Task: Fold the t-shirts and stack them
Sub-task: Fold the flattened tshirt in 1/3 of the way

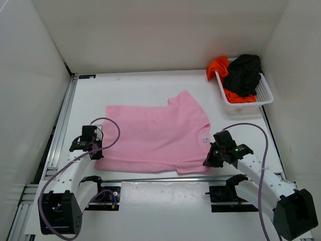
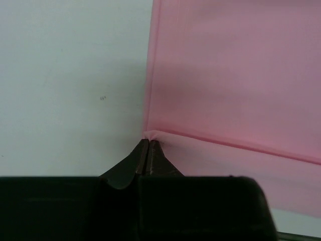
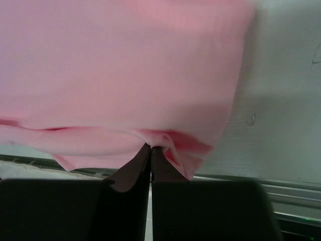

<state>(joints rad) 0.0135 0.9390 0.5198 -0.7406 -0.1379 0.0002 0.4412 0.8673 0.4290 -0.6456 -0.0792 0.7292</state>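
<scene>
The pink t-shirt (image 1: 155, 135) lies spread across the middle of the top view, with a doubled band of cloth along its lower edge. The left gripper (image 2: 149, 144) is pinched tight on the shirt's lower-left corner, and the right gripper (image 3: 150, 149) is clamped on a bunched bit of cloth near the shoulder at the lower right. The black t-shirt (image 1: 243, 74) and orange t-shirt (image 1: 219, 65) sit heaped in the white basket (image 1: 266, 98) at the upper right. Both pinches look thin, so cloth could slip free on a lift, and uneven travel of the two arms would skew the fold.
</scene>
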